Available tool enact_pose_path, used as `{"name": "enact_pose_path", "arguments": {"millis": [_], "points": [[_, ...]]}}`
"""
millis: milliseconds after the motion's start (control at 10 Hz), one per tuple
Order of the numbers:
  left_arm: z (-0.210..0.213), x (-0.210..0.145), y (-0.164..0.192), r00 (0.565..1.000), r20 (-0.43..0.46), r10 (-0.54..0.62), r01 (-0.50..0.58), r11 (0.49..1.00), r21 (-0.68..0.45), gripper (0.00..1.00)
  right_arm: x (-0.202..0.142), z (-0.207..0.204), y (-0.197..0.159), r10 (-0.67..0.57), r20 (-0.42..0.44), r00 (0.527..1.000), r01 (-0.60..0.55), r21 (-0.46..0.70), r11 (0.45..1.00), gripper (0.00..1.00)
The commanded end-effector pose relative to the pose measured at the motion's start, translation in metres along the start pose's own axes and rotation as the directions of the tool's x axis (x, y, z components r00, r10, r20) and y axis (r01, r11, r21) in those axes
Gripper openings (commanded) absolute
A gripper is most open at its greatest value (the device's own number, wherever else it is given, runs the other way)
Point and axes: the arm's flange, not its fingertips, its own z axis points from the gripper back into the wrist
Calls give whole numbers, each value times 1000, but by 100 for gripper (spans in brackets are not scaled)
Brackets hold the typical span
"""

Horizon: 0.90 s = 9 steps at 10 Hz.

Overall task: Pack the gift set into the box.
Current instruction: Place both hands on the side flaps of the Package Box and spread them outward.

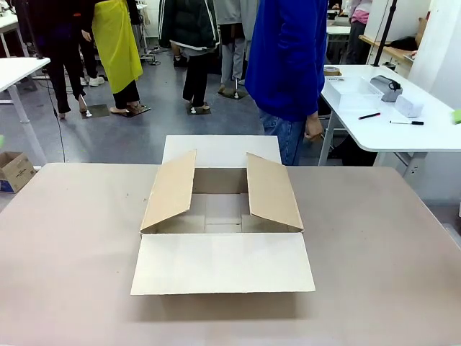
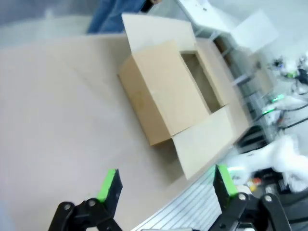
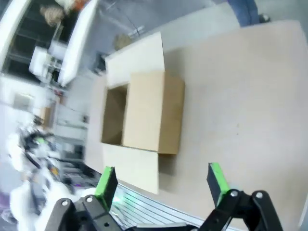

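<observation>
The box sits mid-table with flaps spread, ready for loading, while the left gripper and right gripper hang wide-jawed, empty, above.

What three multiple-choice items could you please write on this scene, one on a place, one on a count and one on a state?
1. Where does the cardboard box stand?
A. on the middle of the brown table
B. on the floor
C. on a chair

2. How many of its flaps are folded open?
A. two
B. three
C. four

3. How are the left gripper and the right gripper?
A. both open and empty
B. both shut
C. both shut on a flap

Key:
1 A, as the front view shows it centred on the table.
2 C, as the near, far and both side flaps stand open.
3 A, as each wrist view shows a wide gap with nothing in it.
</observation>
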Motion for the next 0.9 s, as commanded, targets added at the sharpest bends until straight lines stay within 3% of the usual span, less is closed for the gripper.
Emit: {"name": "enact_pose_path", "arguments": {"millis": [0, 100, 300, 400, 500, 600, 700, 800], "points": [[25, -65, 100, 894, 332, 301, -214, 938, -274, 100, -18, 10, -76, -298, 164, 940, 262, 208, 942, 100], [30, -84, 124, 828, 451, 333, -202, 928, -314, 100, -27, 4, -108, -385, 149, 911, 343, 243, 907, 100], [26, -101, 141, 765, 494, 414, -305, 908, -288, 100, -46, 2, -141, -463, 212, 861, 413, 241, 878, 100], [22, -98, 137, 785, 523, 331, -340, 937, -82, 100, -22, 37, -121, -412, 148, 899, 379, 208, 902, 100], [76, -104, 163, 792, 442, 421, -333, 905, -265, 100, -22, 37, -121, -412, 148, 899, 379, 208, 902, 100], [76, -104, 163, 792, 442, 421, -333, 905, -265, 100, -22, 37, -121, -412, 148, 899, 379, 208, 902, 100], [76, -104, 163, 792, 442, 421, -333, 905, -265, 100, -24, 32, -143, -472, 152, 869, 437, 215, 873, 100], [70, -101, 173, 770, 470, 433, -359, 901, -243, 100, -14, 16, -134, -461, 148, 875, 431, 194, 881, 100]]}}
